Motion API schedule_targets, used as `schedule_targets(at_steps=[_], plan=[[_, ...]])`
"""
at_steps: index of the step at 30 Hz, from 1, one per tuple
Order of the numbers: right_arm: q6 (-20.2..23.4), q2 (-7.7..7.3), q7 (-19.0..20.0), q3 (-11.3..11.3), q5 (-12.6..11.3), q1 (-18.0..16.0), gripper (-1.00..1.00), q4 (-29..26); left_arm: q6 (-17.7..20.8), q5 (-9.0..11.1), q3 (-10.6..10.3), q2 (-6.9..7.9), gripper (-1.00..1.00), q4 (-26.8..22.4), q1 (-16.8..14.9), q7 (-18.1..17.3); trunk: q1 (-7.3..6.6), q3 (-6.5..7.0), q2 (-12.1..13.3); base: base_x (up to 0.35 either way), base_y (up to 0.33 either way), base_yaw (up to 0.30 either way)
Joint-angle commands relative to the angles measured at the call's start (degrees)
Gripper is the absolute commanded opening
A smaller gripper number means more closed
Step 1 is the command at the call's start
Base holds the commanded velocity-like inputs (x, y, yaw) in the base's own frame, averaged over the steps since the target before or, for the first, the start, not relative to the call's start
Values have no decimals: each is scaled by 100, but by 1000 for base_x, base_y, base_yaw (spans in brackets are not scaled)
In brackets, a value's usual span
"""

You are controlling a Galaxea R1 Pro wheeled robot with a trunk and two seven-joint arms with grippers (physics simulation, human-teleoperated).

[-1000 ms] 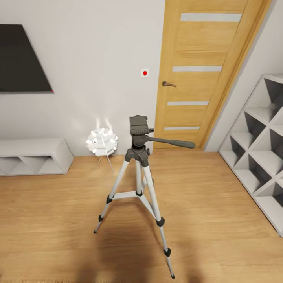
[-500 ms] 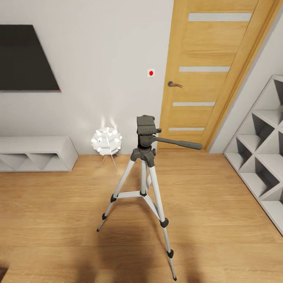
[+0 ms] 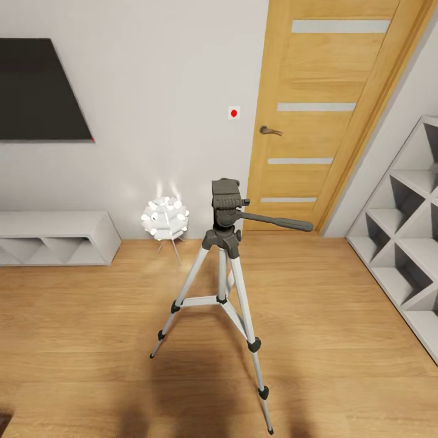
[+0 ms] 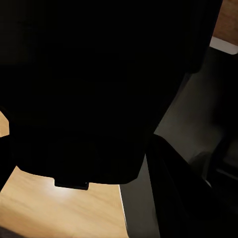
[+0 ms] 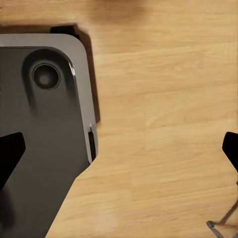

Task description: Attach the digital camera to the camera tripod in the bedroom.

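1. Squarely ahead in the head view: camera tripod (image 3: 224, 255), upright on the light wood floor (image 3: 91, 340) of the bedroom, three silver legs splayed, nearest leg reaching toward the robot.
2. On top of the tripod: black pan head (image 3: 226, 198), mounting plate bare, long handle (image 3: 277, 222) running level away from it toward the wooden door (image 3: 316, 115).
3. Beyond the tripod: white ball-shaped lamp (image 3: 164, 218) against the wall. Well apart, on the handle's side: white cube shelves (image 3: 401, 243).
4. Digital camera: cannot place for certain. Possibly the black bulk (image 4: 94, 89) pressed close to the lens in the left wrist view, yet too dark to name.
5. Left gripper: lost in that same darkness, so cannot tell whether released, clenched or grasping.
6. Right gripper (image 5: 119, 151): spread wide, dark fingertips (image 5: 10, 154) at opposite edges of the right wrist view, grasping nothing, aimed down at bare floor beside the robot's grey base (image 5: 44, 148).
7. Judged for the coming move: pan head lies forward of and above both arms, on the centre line, favouring neither. Needs a reach up and forward, then a descent onto the plate along the tripod's upright axis, keeping off the handle.
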Motion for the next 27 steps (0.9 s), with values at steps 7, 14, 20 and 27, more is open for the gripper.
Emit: schedule_targets(at_steps=[7,14,20,27], plan=[[-32,-2,54,-26,-22,-7,100,18,-4,34,-47,1,-100,-1,-1,13,3,-9,-9,0,0,0],[-45,-62,45,-18,40,-7,100,-175,-38,91,-16,154,-100,-86,-3,33,3,-9,-9,0,0,0],[1224,-86,123,-29,1,-3,100,-2518,26,90,-6,540,-100,-1085,-6,87,3,-9,-9,0,0,0],[3291,-57,654,-47,-69,16,100,-5644,711,95,0,752,-100,-2090,-18,170,3,-9,-9,0,0,0]])
